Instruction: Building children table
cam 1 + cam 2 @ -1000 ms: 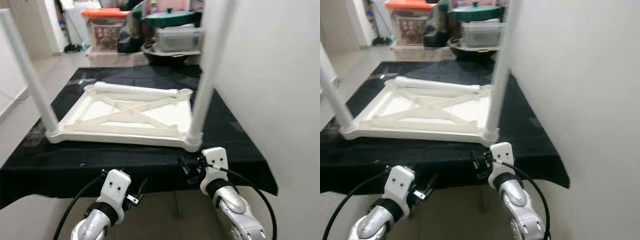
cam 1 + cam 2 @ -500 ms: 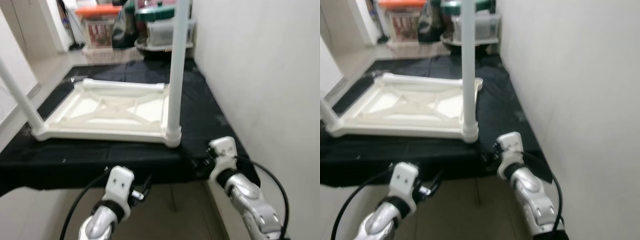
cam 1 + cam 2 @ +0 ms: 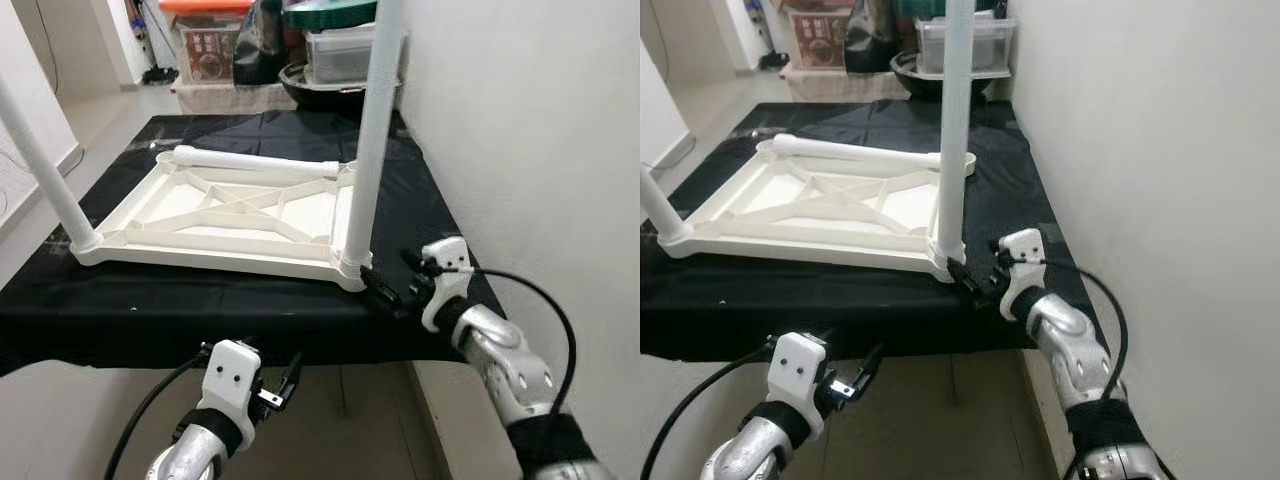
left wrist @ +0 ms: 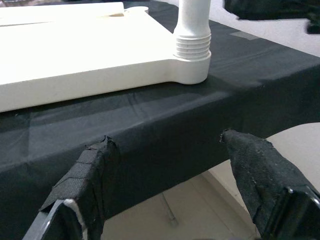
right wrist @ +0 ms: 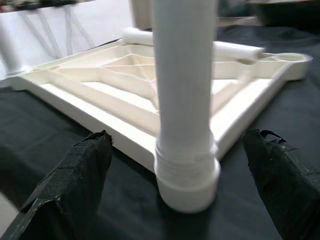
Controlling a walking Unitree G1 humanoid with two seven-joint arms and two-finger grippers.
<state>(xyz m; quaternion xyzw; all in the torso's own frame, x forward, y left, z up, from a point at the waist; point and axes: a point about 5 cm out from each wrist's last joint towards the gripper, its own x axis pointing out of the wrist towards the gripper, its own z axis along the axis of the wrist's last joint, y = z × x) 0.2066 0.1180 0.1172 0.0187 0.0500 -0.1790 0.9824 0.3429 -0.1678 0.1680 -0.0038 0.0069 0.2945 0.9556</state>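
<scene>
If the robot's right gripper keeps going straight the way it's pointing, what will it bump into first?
Most likely the upright white table leg at the near right corner of the upside-down tabletop. The right gripper is open, and in its wrist view the leg stands right between its fingers, very near. The exact gap is hard to judge.

You're looking at a cream-white children's table (image 3: 225, 215) lying upside down, its underside ribbed in a crossed X pattern. Its screwed-in legs (image 3: 370, 130) are plain white, and so is the loose leg (image 3: 255, 163) lying across the far edge. The tabletop (image 3: 200, 300) under it is draped in black cloth. Your right gripper (image 3: 392, 285) and left gripper (image 3: 290, 372) both have black fingers (image 4: 90, 175) wrapped in woven black fabric, on white wrist housings and silver arms. The wall (image 3: 540, 150) beside you is off-white. At the back, you have an orange-lidded box (image 3: 205, 45), a dark green lid (image 3: 330, 13) and a clear grey container (image 3: 340, 55). The floor (image 3: 110, 115) is pale beige tile.
</scene>
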